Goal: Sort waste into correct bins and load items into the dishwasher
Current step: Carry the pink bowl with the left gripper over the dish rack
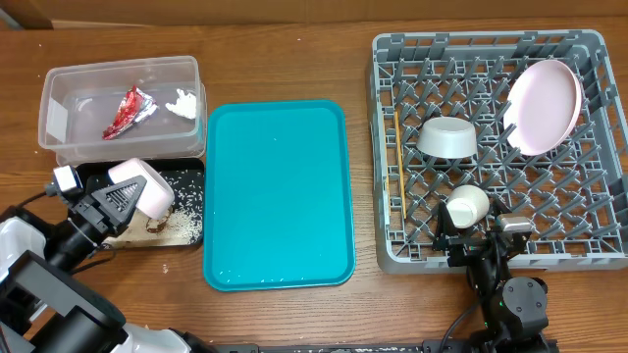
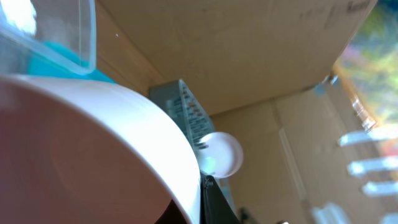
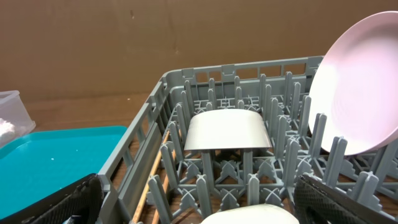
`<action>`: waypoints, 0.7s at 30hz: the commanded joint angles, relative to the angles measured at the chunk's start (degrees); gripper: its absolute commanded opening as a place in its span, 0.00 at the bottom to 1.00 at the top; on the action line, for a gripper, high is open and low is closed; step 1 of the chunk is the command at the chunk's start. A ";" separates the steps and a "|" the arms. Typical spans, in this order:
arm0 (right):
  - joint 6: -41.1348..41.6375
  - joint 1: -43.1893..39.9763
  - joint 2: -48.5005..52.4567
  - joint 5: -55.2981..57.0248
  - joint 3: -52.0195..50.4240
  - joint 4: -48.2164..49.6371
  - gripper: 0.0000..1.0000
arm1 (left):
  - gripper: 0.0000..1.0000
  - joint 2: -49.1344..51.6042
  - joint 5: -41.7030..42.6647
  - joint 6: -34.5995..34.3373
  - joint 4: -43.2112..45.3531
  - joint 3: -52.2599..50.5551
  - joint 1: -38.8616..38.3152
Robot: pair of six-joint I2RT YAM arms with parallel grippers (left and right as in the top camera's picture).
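My left gripper (image 1: 130, 194) is shut on the small pinkish-white bowl (image 1: 147, 186), held tilted over the black tray (image 1: 192, 165), which holds rice and brown scraps (image 1: 180, 226). The bowl (image 2: 93, 155) fills the lower left of the left wrist view. The clear tub (image 1: 59, 123) holds the red-and-silver wrapper (image 1: 130, 111) and the white napkin (image 1: 183, 103). The grey dish rack (image 1: 379, 147) holds the pink plate (image 1: 543, 106), the upturned grey bowl (image 1: 448, 137), the white cup (image 1: 468, 205) and the chopsticks (image 1: 399, 181). My right gripper (image 1: 478, 231) is open at the rack's front edge, its fingers spread either side of the cup (image 3: 249, 214).
The teal serving tray (image 1: 278, 196) lies between the bins and the rack. The right wrist view shows the grey bowl (image 3: 227, 130), the plate (image 3: 357, 93) standing on edge and the chopsticks (image 3: 149, 180) along the rack's left wall.
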 commanded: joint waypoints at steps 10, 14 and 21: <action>0.17 0.00 -0.68 -0.02 -0.31 0.37 1.00 | 0.04 -3.17 -0.39 11.32 -14.14 5.62 -20.31; 0.17 0.00 -0.68 -0.02 -0.31 0.37 1.00 | 0.04 -3.72 -0.42 8.46 -12.92 16.09 -34.18; 0.17 0.00 -0.68 -0.02 -0.31 0.37 1.00 | 0.04 -3.65 -40.17 -60.52 27.85 33.18 -59.08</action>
